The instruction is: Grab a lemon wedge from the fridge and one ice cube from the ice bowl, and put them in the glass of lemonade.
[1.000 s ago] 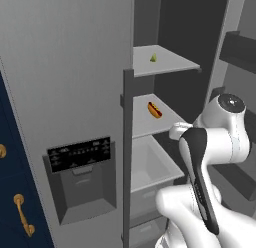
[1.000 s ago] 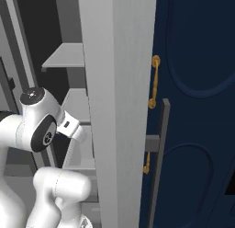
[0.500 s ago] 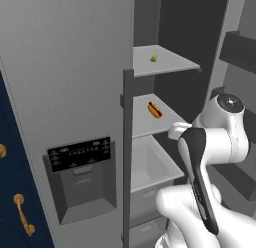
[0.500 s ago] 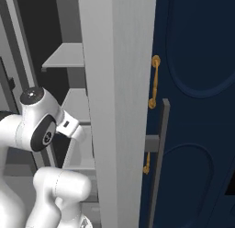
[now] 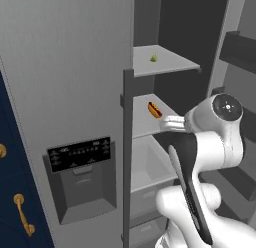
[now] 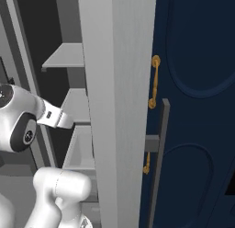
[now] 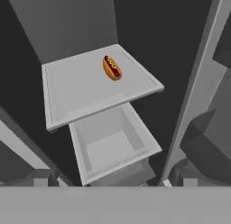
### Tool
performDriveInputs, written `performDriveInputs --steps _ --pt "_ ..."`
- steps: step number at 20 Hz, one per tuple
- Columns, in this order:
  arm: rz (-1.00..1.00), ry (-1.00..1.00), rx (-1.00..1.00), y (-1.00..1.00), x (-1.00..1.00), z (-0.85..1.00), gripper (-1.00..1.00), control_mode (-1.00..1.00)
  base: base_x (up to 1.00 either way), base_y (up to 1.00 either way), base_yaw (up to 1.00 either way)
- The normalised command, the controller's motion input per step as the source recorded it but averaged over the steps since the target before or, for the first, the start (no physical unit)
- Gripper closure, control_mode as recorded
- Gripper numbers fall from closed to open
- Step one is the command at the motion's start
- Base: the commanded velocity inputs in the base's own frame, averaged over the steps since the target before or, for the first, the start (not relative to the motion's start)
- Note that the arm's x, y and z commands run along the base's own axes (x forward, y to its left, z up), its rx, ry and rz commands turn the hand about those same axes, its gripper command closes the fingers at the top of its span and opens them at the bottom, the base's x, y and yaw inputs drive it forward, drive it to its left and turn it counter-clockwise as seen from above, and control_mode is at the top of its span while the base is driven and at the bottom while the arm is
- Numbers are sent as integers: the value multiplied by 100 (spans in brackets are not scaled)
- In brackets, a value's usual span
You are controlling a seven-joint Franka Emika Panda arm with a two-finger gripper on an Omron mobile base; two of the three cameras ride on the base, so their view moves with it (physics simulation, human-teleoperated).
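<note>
Left base view: one lemon wedge point(image 5: 154, 57) on fridge point(image 5: 75, 92) top shelf point(image 5: 170, 67), tip up, one hot dog point(image 5: 155, 110) beneath; right base view: two brass handles point(image 6: 155, 82); hand view: hot dog lengthwise, claw fingers apart.

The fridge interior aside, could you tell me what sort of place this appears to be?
Most likely a home kitchen: an open grey fridge holding a hot dog and a lemon wedge, flanked by navy cabinets with brass handles.
</note>
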Motion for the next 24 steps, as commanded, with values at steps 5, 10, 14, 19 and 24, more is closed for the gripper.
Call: performDriveInputs --steps 5,10,14,19,24 --pt "4 -5 1 5 0 58 -100 -100 0 0 0" --pt "5 0 10 0 0 51 -100 -100 0 0 0" --pt "0 0 8 0 4 33 -100 -100 0 0 0" --pt "0 0 1 -1 20 39 -100 -100 0 0 0" --pt "0 0 0 -15 26 40 -100 -100 0 0 0"
